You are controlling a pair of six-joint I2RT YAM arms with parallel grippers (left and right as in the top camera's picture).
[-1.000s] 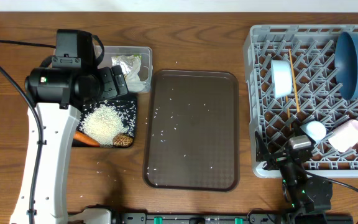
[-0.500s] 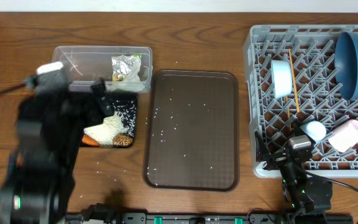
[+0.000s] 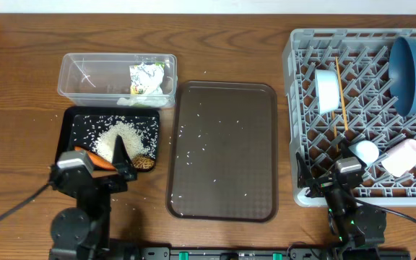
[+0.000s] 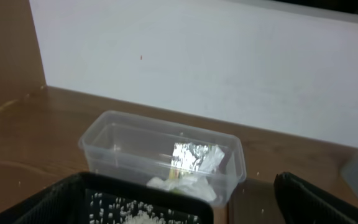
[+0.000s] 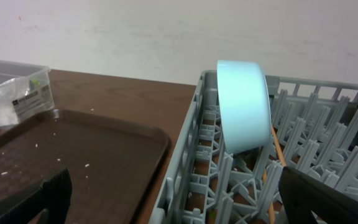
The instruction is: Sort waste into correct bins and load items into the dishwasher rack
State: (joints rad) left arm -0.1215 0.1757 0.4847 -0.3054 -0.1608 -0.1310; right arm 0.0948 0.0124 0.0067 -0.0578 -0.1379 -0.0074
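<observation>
Overhead: straight down, far, takes in the whole table [image 3: 20, 108].
Left wrist: low, facing the back wall [image 4: 229, 62], close to the tub [image 4: 123, 143].
Right wrist: low, same facing, close to the rack [image 5: 188, 180].
Shared: the tub, in all three.

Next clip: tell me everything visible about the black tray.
The black tray is shallow, rectangular and glossy, plastic by its look, lying flat on the left side of the wooden table. It holds a pile of rice with loose grains scattered around it, and a carrot and a brown lump near its front edge. Its far edge sits against the clear tub; the brown tray lies just to its right.
</observation>
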